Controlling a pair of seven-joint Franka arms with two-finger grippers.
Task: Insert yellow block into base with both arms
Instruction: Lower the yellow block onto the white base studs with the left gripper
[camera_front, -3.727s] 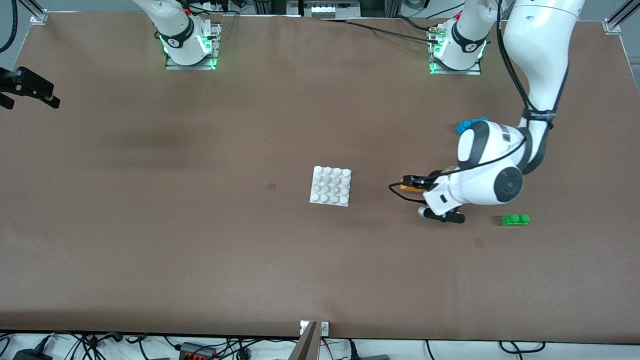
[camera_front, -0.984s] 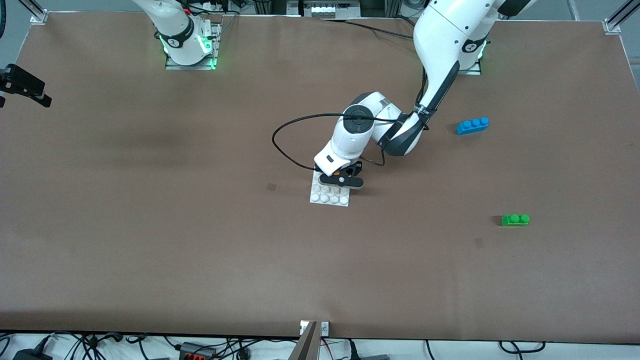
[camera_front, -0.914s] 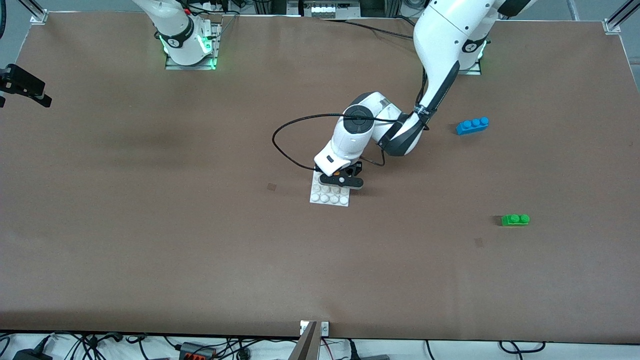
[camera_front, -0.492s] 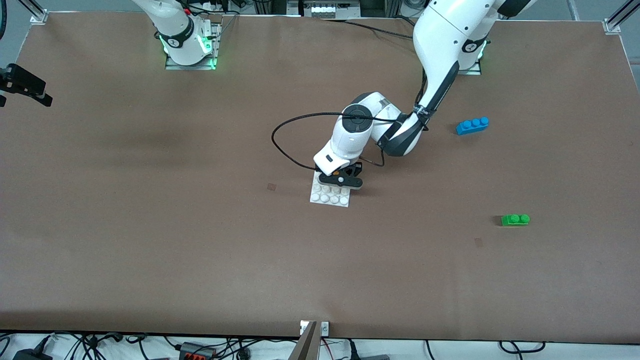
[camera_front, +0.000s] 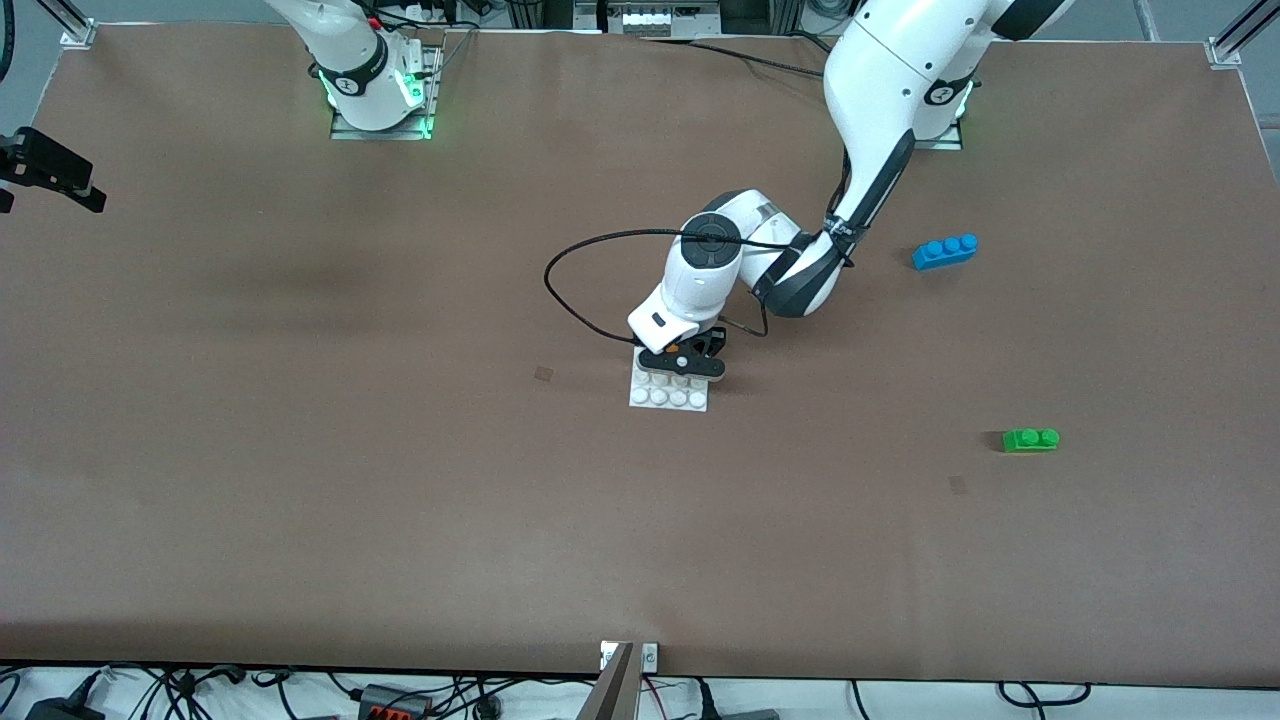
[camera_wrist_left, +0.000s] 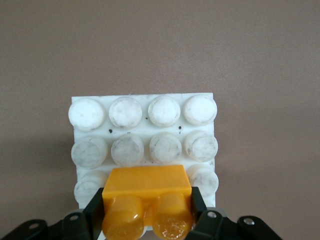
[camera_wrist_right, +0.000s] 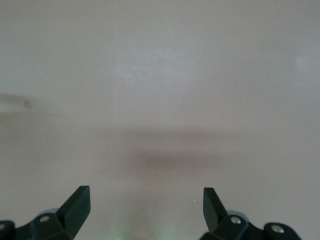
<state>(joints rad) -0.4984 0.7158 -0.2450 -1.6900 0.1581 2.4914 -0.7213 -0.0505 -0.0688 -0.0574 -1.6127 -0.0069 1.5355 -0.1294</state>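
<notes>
Since half a second ago the base (camera_front: 668, 394) has slid a little toward the left arm's end of the desk, and the left claw (camera_front: 683, 357) has barely shifted over it; brown paper covers the desk (camera_front: 400, 480) from edge to edge, with cables and metal frame parts along its rims; the left claw is pinching the yellow block (camera_wrist_left: 146, 187) between its fingers (camera_wrist_left: 93, 212), studs pointing back at the wrist camera; the block sits against the base's stud rows farthest from the front camera, over the middle studs, though whether it is pressed home cannot be told; the base (camera_wrist_left: 145, 142) lies flat near the middle of the desk; a blue brick (camera_front: 944, 251) and a green brick (camera_front: 1030, 439) lie well apart toward the left arm's end; the right claw (camera_wrist_right: 146, 207) waits, spread wide and holding nothing, above bare desk at the right arm's end.
</notes>
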